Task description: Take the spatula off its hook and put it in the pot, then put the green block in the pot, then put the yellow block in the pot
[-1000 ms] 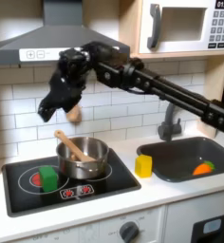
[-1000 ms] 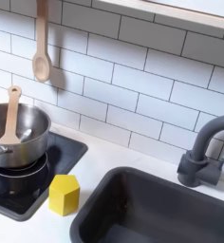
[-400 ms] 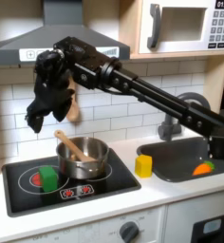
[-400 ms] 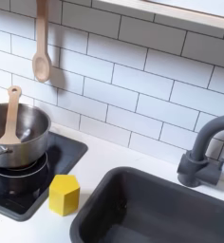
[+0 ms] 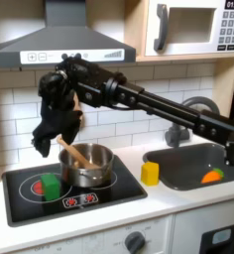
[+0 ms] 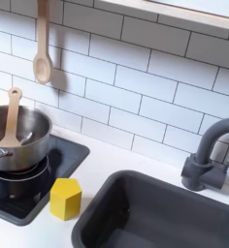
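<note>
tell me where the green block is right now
In the first exterior view the green block sits on the black stovetop, at the left of the pot.

spatula [image 5: 75, 153] in pot [image 5: 87, 167], green block [image 5: 52, 186] left in the first exterior view

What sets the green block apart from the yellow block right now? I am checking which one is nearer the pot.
The green block sits on the black cooktop close beside the pot; the yellow block stands off the cooktop on the white counter, by the sink. Green looks box-shaped, yellow faceted. Both are small, upright and still outside the pot.
</note>
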You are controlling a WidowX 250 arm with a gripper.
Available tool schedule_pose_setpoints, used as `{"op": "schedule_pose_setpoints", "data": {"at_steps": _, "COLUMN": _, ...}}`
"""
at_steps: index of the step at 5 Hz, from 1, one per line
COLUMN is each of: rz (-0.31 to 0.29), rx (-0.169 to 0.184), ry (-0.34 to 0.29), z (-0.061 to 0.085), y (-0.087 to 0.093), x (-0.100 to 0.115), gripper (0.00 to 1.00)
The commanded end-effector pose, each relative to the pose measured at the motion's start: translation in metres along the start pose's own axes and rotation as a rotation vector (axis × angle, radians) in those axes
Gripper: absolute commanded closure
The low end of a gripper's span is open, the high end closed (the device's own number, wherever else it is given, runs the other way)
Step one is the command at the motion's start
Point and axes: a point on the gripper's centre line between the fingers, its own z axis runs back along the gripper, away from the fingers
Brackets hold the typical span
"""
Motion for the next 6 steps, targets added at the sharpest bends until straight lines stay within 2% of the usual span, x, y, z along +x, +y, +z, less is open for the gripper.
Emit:
{"op": "schedule_pose_setpoints", "data": {"at_steps": 1, "rz": -0.002, "rx": 0.024, "ry": 0.023, "z": -0.014, "y": 0.001, "x": -0.011, "gripper": 0.0}}
{"op": "schedule_pose_setpoints", "data": {"at_steps": 2, "rz": 0.006, "rx": 0.033, "ry": 0.031, "z": -0.016, "y": 0.002, "x": -0.007, "gripper": 0.0}}
{"op": "schedule_pose_setpoints", "data": {"at_steps": 3, "rz": -0.024, "rx": 0.049, "ry": 0.05, "z": -0.016, "y": -0.002, "x": -0.002, "gripper": 0.0}}
{"op": "schedule_pose_setpoints", "data": {"at_steps": 4, "rz": 0.02, "rx": 0.084, "ry": 0.034, "z": -0.022, "y": 0.008, "x": 0.004, "gripper": 0.0}}
{"op": "schedule_pose_setpoints", "data": {"at_steps": 6, "rz": -0.01, "rx": 0.099, "ry": 0.075, "z": -0.036, "y": 0.007, "x": -0.007, "gripper": 0.0}}
